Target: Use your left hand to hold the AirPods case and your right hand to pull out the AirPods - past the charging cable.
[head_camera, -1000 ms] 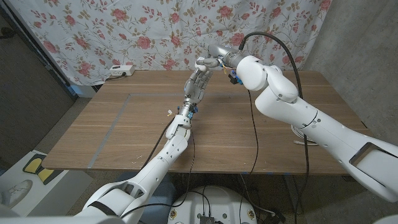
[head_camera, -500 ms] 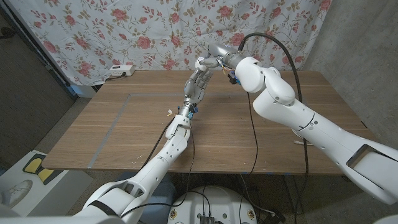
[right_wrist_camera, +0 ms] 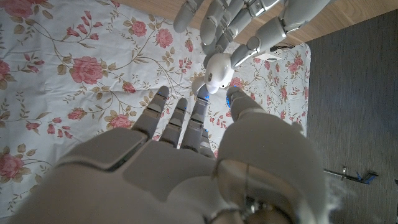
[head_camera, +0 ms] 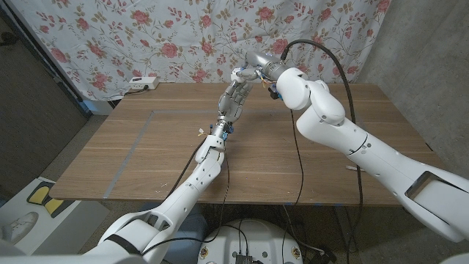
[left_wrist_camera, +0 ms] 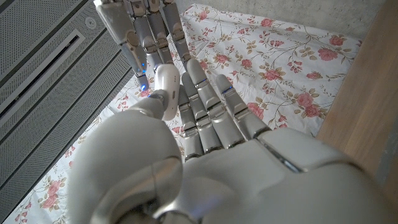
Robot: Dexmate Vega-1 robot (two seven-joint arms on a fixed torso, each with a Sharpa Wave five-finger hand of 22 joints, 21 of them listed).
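Floral cloth (head_camera: 110, 37) hangs behind the wooden tabletop (head_camera: 146, 154). Above its far edge, left hand (head_camera: 233, 99) raised, fingers pinching a small white AirPods case (right_wrist_camera: 216, 70). Right hand (head_camera: 248, 73) meets it fingertip to fingertip, fingers spread; possibly touching the case, grip unclear.

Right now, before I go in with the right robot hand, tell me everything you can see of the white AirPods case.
The small, rounded, glossy white plastic AirPods case is off the wooden table, pinched in the fingertips of the left robot hand, which is raised above the table's far side in front of the floral cloth. The right robot hand reaches in close from the opposite side; contact cannot be told. Dark spots show on the case's face. Whether its lid is open cannot be told.
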